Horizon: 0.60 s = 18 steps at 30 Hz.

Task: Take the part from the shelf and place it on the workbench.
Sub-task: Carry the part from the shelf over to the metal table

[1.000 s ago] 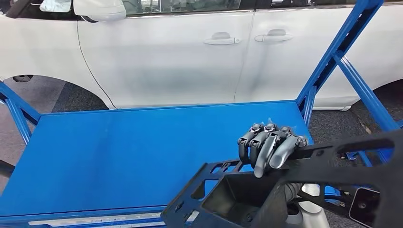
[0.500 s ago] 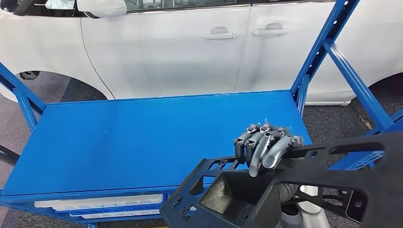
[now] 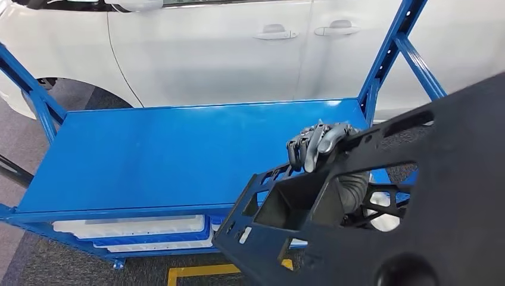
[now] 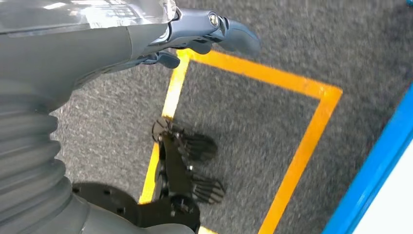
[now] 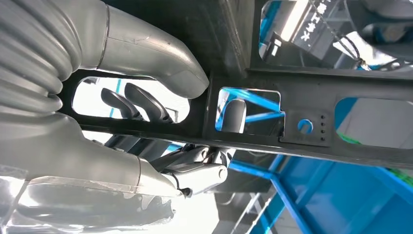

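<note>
A large black plastic part [image 3: 417,196] with cut-outs and a box-shaped pocket hangs in the air at the lower right of the head view, in front of the blue shelf [image 3: 167,149]. My right hand [image 3: 315,143] grips its upper bar, fingers curled over the edge. In the right wrist view the thumb and fingers of my right hand [image 5: 146,97] wrap around a bar of the part [image 5: 302,97]. My left hand [image 4: 195,34] hangs over the grey floor and holds nothing, its fingers loosely apart.
The shelf's top deck is bare blue metal, with slanted blue posts [image 3: 387,53] at its right end and white trays [image 3: 131,229] on a lower level. A white car [image 3: 208,53] stands right behind it. Yellow floor lines [image 4: 302,141] mark the grey carpet.
The whole view has shifted: the shelf now looks higher in the view, with its lower level and the floor showing. The part in my right hand has moved and tilted closer to the camera.
</note>
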### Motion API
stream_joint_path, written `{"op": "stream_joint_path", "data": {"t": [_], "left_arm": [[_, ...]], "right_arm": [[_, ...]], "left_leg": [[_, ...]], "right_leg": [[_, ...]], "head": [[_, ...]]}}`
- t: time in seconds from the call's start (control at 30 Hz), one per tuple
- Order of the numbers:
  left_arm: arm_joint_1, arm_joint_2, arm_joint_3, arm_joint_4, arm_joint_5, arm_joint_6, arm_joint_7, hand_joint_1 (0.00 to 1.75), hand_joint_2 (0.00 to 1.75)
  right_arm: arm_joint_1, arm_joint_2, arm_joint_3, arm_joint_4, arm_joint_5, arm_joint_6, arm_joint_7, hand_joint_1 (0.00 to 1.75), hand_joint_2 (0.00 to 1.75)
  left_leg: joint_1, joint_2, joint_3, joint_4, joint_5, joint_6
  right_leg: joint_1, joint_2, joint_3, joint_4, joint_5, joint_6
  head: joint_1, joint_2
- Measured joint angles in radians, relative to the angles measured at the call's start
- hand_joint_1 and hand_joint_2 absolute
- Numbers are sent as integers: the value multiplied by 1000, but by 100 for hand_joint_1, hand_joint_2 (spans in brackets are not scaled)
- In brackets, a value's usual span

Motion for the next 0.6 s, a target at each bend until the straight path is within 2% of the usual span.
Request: {"op": "stream_joint_path", "data": {"t": [0.03,0.07,0.13,0.17,0.2,0.23,0.27,0.3,0.33,0.37,0.4,0.43,0.5,0.53,0.57,0.6], "left_arm": [[0,0,3,0,0,1,0,0,175],[0,-1,5,0,0,3,0,0,175],[0,-2,8,0,0,6,-1,0,175],[1,-3,9,0,0,7,-1,0,175],[2,-4,11,0,0,8,-2,0,175],[2,-6,13,0,0,10,-2,0,175],[2,-7,15,0,0,11,-3,0,175],[2,-8,19,0,0,12,-4,0,175],[2,-8,22,0,0,13,-5,0,175],[2,-9,24,0,0,14,-6,0,175],[2,-9,26,0,0,14,-8,0,175],[3,-8,27,0,-1,15,-8,0,175],[6,-9,29,0,-1,17,-9,0,175],[8,-9,29,0,-3,17,-9,0,175],[10,-10,30,0,-4,17,-9,0,175],[11,-11,31,0,-6,17,-9,0,175]], "right_arm": [[-15,-14,8,5,-15,-5,4,175,175],[-27,-27,16,9,-27,-10,7,175,175],[-46,-50,31,18,-46,-18,11,175,175],[-53,-60,38,23,-53,-22,12,175,175],[-58,-68,45,28,-59,-24,13,175,175],[-62,-75,51,32,-64,-25,14,175,175],[-67,-81,56,36,-69,-24,15,175,175],[-74,-86,61,39,-75,-24,16,175,175],[-82,-90,65,42,-81,-23,16,175,175],[-90,-94,69,44,-88,-22,15,175,175],[-96,-97,72,46,-93,-22,15,175,175],[-99,-100,75,48,-96,-22,14,175,175],[-101,-105,81,52,-99,-22,14,175,175],[-102,-106,84,54,-99,-24,13,175,175],[-102,-106,86,55,-97,-25,12,175,175],[-101,-106,89,56,-91,-27,9,175,175]], "left_leg": [[3,2,-5,-9,15,5],[6,4,-14,-18,31,9],[8,5,-40,-21,57,14],[9,5,-56,-19,67,12],[10,6,-73,-15,77,10],[13,6,-90,-8,85,6],[16,6,-107,1,91,2],[20,6,-125,13,96,-3],[22,6,-142,28,99,-9],[23,5,-156,42,101,-15],[22,4,-166,53,105,-22],[21,3,-173,58,110,-29],[23,1,-178,58,123,-42],[26,1,-185,65,112,-47],[28,1,-196,89,83,-52],[29,1,-213,135,38,-56]], "right_leg": [[0,2,-8,11,-16,5],[-2,4,-21,40,-50,11],[-10,6,-58,158,-150,22],[-16,6,-73,225,-184,29],[-21,6,-78,275,-194,35],[-26,6,-69,294,-182,42],[-31,6,-42,275,-156,48],[-37,6,1,223,-131,55],[-41,6,52,154,-123,62],[-42,7,92,93,-127,60],[-42,9,118,50,-138,55],[-38,10,126,30,-148,46],[-36,9,115,28,-140,24],[-35,8,107,28,-131,14],[-36,7,97,28,-120,5],[-35,5,85,27,-109,-1]], "head": [[1,0],[3,0],[6,0],[6,0],[6,0],[6,0],[6,0],[7,0],[7,0],[8,0],[9,0],[9,0],[9,0],[8,0],[8,0],[7,0]]}}
